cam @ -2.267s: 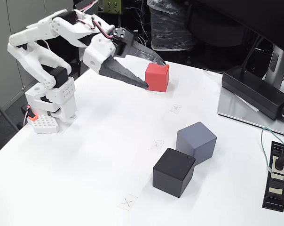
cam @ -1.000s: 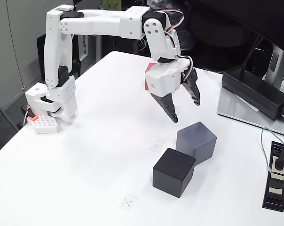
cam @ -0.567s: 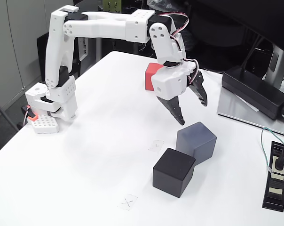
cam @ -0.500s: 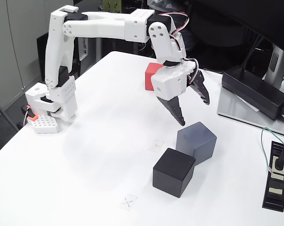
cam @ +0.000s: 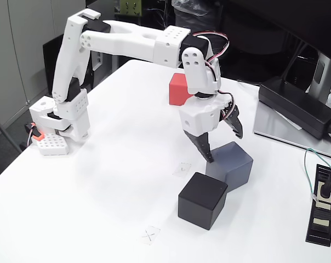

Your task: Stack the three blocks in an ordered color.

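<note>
The slate blue-grey block (cam: 234,167) stands right of centre on the white table, its left side touching the black block (cam: 202,200) in front of it. My gripper (cam: 224,146) hangs open over the blue-grey block, one dark finger (cam: 203,147) down by its left top edge, the other finger (cam: 234,123) behind its top. Nothing is held between them. The red block (cam: 177,89) sits farther back, partly hidden behind the wrist.
A black power adapter (cam: 297,107) lies on a monitor stand base (cam: 275,129) at the right. A black power strip (cam: 323,203) with a cable lies at the right edge. Small X marks (cam: 148,235) are taped on the table. The arm's base (cam: 60,125) stands at the left.
The arm swung from the red block at the back over to the blue-grey block and came down, so its open fingers now straddle that block's top. No block has moved.
</note>
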You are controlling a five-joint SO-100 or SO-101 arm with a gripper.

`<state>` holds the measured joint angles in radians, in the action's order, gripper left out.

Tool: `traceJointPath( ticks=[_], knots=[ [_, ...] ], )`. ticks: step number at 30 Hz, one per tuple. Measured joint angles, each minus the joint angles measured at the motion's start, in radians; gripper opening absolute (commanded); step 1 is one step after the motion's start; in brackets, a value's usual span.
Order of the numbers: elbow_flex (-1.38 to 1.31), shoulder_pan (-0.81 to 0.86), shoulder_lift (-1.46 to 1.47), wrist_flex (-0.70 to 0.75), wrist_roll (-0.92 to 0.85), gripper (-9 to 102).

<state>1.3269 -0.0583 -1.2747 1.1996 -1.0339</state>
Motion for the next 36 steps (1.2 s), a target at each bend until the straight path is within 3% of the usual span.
traceJointPath(
  ticks=[13, 25, 31, 36],
  knots=[
    [-0.146, 0.008, 0.179, 0.0, 0.0, 32],
    [-0.189, 0.015, 0.176, 0.0, 0.0, 3],
    [-0.215, -0.012, 0.152, 0.133, 0.0, 2],
    [-0.27, -0.143, 0.084, 0.255, 0.0, 2]
  ],
)
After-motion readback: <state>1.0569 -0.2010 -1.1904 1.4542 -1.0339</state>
